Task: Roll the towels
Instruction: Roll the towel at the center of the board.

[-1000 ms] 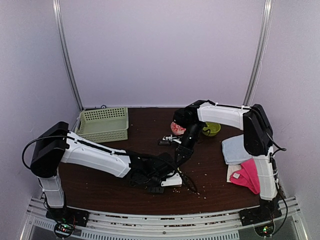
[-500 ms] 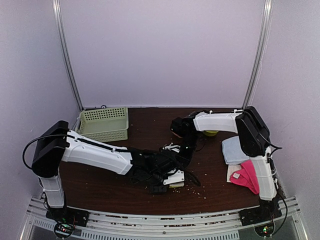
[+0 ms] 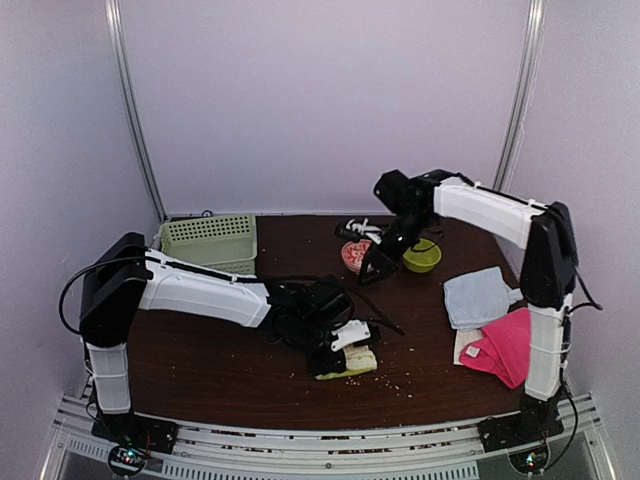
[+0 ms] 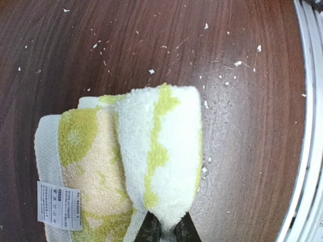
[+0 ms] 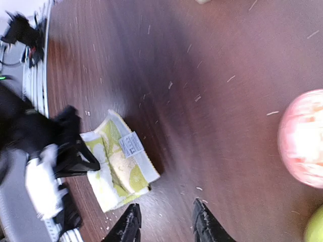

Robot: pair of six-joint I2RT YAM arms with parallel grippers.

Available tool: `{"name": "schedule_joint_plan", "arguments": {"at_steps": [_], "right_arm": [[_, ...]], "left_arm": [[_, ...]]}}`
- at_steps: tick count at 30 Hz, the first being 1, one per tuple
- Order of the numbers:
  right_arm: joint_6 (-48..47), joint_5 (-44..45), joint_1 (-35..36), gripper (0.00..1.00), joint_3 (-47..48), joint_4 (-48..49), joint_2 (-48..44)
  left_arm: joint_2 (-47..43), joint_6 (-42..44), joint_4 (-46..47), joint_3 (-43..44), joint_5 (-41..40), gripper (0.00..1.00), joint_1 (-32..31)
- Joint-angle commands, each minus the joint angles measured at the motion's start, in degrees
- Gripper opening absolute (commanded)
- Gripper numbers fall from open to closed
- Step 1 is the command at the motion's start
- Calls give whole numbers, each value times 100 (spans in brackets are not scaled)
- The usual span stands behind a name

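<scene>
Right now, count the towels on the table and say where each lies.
4. The yellow towel is front centre, pinched by the jaws of the left gripper; the light blue towel lies right; the pink towel nearer, overlapping the cream towel. Others could hide underneath.

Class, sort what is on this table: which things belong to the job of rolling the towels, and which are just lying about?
Belong to the job:
yellow patterned cloth towel
light blue cloth towel
bright pink cloth towel
cream cloth towel, partly under the pink one

Just lying about:
green plastic basket
pink round object
small yellow-green bowl
</scene>
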Motion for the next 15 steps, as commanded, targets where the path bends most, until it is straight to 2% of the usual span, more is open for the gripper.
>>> {"name": "schedule_joint_plan", "arguments": {"at_steps": [1, 3, 5, 7, 9, 11, 15], "right_arm": [[-273, -508, -226, 36, -931, 690, -1778], [-751, -1173, -232, 41, -1347, 617, -2275], [-1473, -1921, -195, 48, -1604, 84, -2643], [-2095, -2236, -107, 50, -1710, -378, -2872], [-2362, -2148, 97, 50, -1849, -506, -3037], [-2419, -1691, 409, 50, -2110, -364, -3191], [-2117, -688, 1132, 50, -3138, 633, -3465]], "left_arm": [[466, -444, -459, 165, 1792, 4, 439], [698, -580, -601, 349, 2126, 4, 603], [924, -629, -761, 515, 2622, 4, 740], [1166, -653, -939, 711, 2941, 4, 829], [1291, -730, -1021, 829, 3004, 5, 883], [1394, -742, -1112, 927, 3060, 5, 947], [1541, -824, -1156, 957, 3086, 5, 1128]]}}
